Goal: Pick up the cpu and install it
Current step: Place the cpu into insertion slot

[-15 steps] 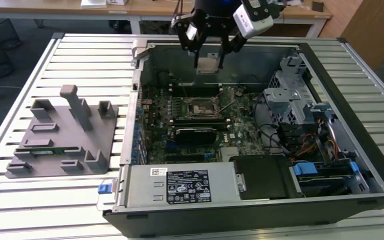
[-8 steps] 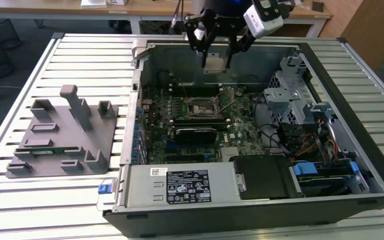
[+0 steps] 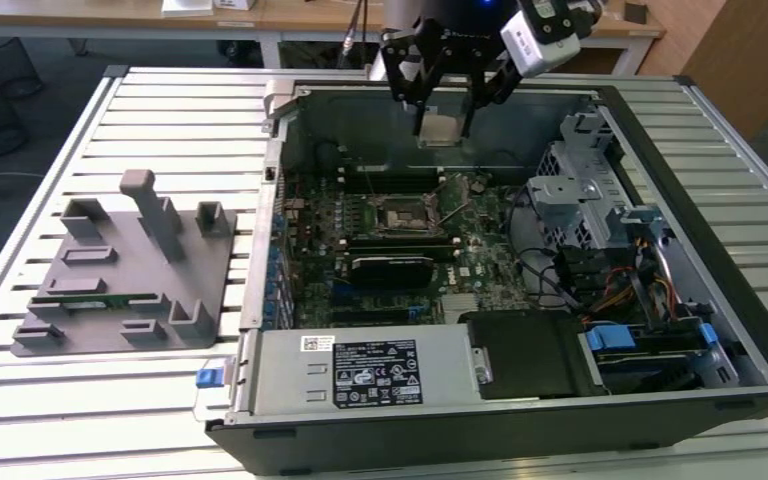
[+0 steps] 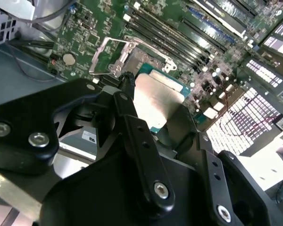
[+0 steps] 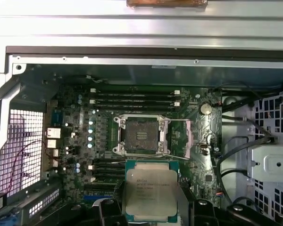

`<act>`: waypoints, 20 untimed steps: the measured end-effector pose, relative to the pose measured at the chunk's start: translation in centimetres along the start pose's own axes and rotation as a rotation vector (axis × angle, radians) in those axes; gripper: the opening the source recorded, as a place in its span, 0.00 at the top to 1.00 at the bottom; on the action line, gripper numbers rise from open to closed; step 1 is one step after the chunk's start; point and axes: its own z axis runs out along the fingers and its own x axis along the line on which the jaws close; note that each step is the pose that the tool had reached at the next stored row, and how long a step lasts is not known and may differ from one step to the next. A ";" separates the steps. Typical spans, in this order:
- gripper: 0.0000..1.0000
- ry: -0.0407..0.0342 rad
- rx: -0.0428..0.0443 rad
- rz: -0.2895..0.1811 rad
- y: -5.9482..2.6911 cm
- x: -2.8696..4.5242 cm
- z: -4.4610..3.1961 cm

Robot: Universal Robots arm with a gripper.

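My gripper (image 3: pixel 442 122) hangs over the back part of the open computer case (image 3: pixel 267 190), shut on the cpu (image 3: pixel 440 130). The cpu is a flat silver-grey square with a thin green rim, held by two opposite edges between the black fingers (image 5: pixel 112 213). In both wrist views it shows above the motherboard (image 5: pixel 75 136), cpu (image 5: pixel 151 189) and cpu (image 4: pixel 155 96). The black socket (image 5: pixel 140 135) lies bare below it, with its metal load frame (image 5: pixel 179 136) swung open to one side. In the exterior view the socket (image 3: pixel 398 213) sits nearer the camera than the gripper.
A grey part holder (image 3: pixel 131 270) with a green memory stick (image 3: pixel 91 297) lies at the exterior view's left. In the case are a power supply (image 3: pixel 357 370), a metal drive cage (image 3: pixel 584 190), cables (image 3: pixel 624 290) and memory slots (image 5: pixel 132 96) beside the socket.
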 end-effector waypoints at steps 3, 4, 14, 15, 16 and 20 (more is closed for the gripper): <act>0.47 -0.0001 0.0015 0.002 -0.01 -0.03 0.01; 0.47 -0.0006 0.0017 0.011 -0.01 -0.04 0.01; 0.47 -0.0108 -0.0019 0.188 -0.02 -0.05 0.30; 0.47 -0.0118 -0.0022 0.204 -0.02 -0.05 0.32; 0.47 -0.0130 -0.0028 0.223 -0.02 -0.05 0.36; 0.47 -0.0174 -0.0047 0.290 -0.03 -0.05 0.46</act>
